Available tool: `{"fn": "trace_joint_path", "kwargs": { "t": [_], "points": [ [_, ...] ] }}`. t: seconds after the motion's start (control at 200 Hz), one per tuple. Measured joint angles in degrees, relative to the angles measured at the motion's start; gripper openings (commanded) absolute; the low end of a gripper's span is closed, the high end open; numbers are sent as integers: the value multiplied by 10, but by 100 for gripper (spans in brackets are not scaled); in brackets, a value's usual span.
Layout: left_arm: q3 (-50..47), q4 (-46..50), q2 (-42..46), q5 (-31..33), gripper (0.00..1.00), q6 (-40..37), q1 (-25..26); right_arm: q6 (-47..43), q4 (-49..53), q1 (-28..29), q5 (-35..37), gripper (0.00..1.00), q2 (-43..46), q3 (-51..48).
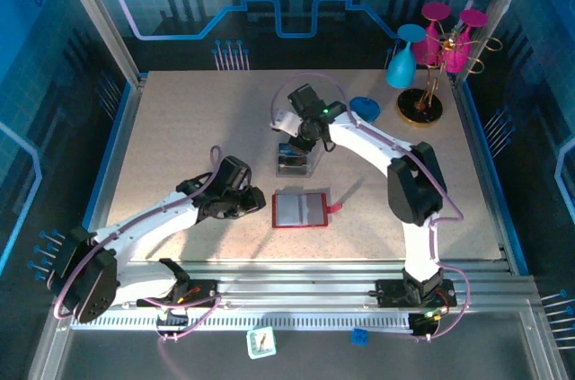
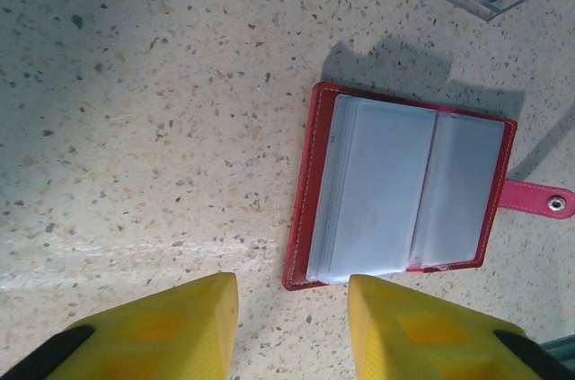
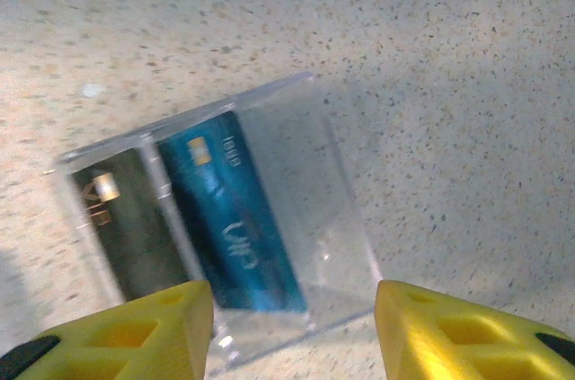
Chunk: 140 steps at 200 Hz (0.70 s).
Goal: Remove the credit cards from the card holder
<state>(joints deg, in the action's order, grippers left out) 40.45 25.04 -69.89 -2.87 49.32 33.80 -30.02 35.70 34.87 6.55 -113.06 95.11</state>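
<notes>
Card holder (image 2: 404, 191): red, lying open and flat on the bench (image 2: 135, 128) with its pale sleeves up and its closing tab (image 2: 539, 202) out to one side. The facing sleeves are empty. Credit cards: a black card (image 3: 126, 227) and a blue card (image 3: 238, 218) stand in neighbouring slots of the clear box (image 3: 314, 173), which sits just beyond the holder; a third slot beside them looks free. Left gripper (image 2: 292, 295): jaws apart with nothing between them, poised just off a corner of the holder. Right gripper (image 3: 294, 308): jaws apart and bare, above the box. Handling note, as judgement: for the next card, one arm should pin a cover to the bench. The other should pinch only the card's exposed edge and draw it straight along the sleeve mouth. A slanted pull would likely drag or fold the light holder.
</notes>
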Motion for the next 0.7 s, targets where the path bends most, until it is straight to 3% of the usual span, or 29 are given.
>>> {"fn": "trace_joint_path", "kwargs": {
  "t": [0.355,0.7],
  "points": [
    [12,-38,-61,-26,35,-4,0,227,-37,0,-93,44,166,-187],
    [23,-83,-122,-47,28,-1,27,464,-79,1,-160,37,241,-321]
  ]
}}
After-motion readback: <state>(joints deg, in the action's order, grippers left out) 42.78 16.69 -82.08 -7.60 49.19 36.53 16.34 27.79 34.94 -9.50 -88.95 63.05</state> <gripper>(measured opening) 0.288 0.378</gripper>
